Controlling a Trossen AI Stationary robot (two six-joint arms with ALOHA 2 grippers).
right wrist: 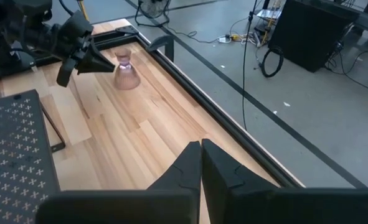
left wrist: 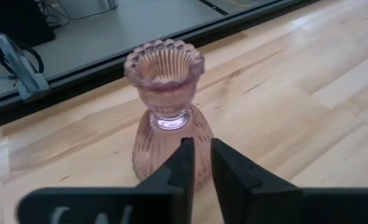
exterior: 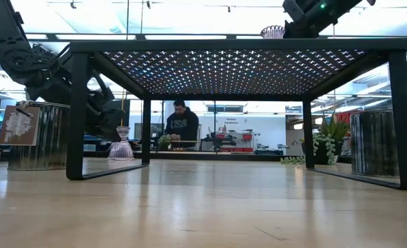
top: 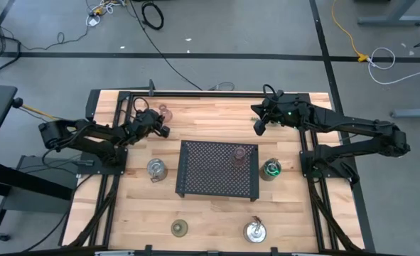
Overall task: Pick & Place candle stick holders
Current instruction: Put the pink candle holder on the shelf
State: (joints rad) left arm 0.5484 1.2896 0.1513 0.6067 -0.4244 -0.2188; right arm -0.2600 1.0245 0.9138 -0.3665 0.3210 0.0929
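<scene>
A translucent pink ribbed holder (top: pixel 162 111) stands upright on its bell-shaped base at the table's far left; it also shows in the left wrist view (left wrist: pixel 165 93). My left gripper (left wrist: pixel 200 158) has its fingers almost together, and their tips are right at that holder's base. A second pink holder (top: pixel 239 154) stands on top of the black perforated tray (top: pixel 210 178). My right gripper (right wrist: pixel 200 155) is shut and empty, raised over the far right of the table (top: pixel 258 128). A silver holder (top: pixel 156 168) stands left of the tray. An olive holder (top: pixel 179 227) and another silver one (top: pixel 255 231) stand near the front edge. My left gripper's fingertips (left wrist: pixel 187 149) stand low against the pink holder's ribbed base (left wrist: pixel 155 155), coming nearly level along the table. Seen from the right wrist view (right wrist: pixel 107 66), they point straight at the base. I cannot tell whether they touch it. The holder stands upright on the table.
The tray stands on legs in the table's middle. A small green plant (top: pixel 271 169) sits right of it. A black rail (right wrist: pixel 171 68) runs along the far edge just behind the pink holder. A person (exterior: pixel 181 124) sits in the room beyond the table.
</scene>
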